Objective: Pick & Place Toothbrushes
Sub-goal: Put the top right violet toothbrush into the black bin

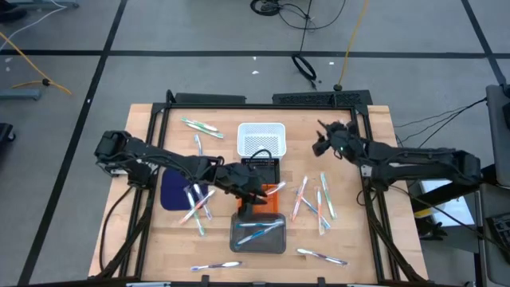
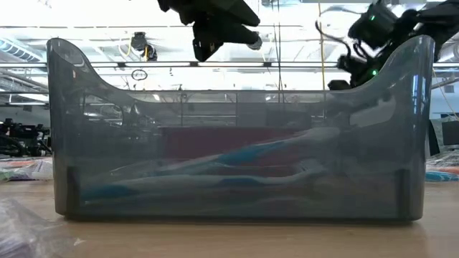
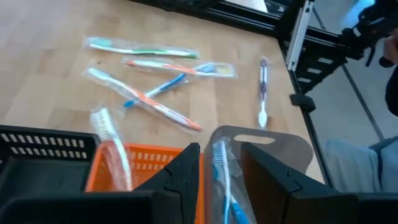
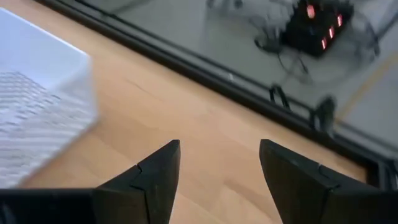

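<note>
Toothbrushes: none between left gripper (image 1: 256, 197) fingers, over orange basket (image 1: 275, 199), just behind grey translucent bin (image 1: 259, 237). Bin already holds blue-accented brushes (image 1: 256, 231). Loose cluster (image 1: 312, 201) on table (image 1: 151, 239) right of bin; another group (image 1: 197, 203) left of bin, near dark blue mat (image 1: 172, 191); two single ones in front of bin. Black basket (image 1: 261, 169) and white basket (image 1: 261, 138) behind orange one. Right gripper (image 4: 217, 171) is moving, right of white basket, jaws spread, nothing between them.

- Left arm reaches toward the table's middle; left gripper (image 1: 256, 197) points down, fingers (image 3: 180, 177) part open with nothing between them.
- Right arm moves; right gripper (image 1: 323, 137) is in the air with fingers (image 4: 155, 171) spread apart.
</note>
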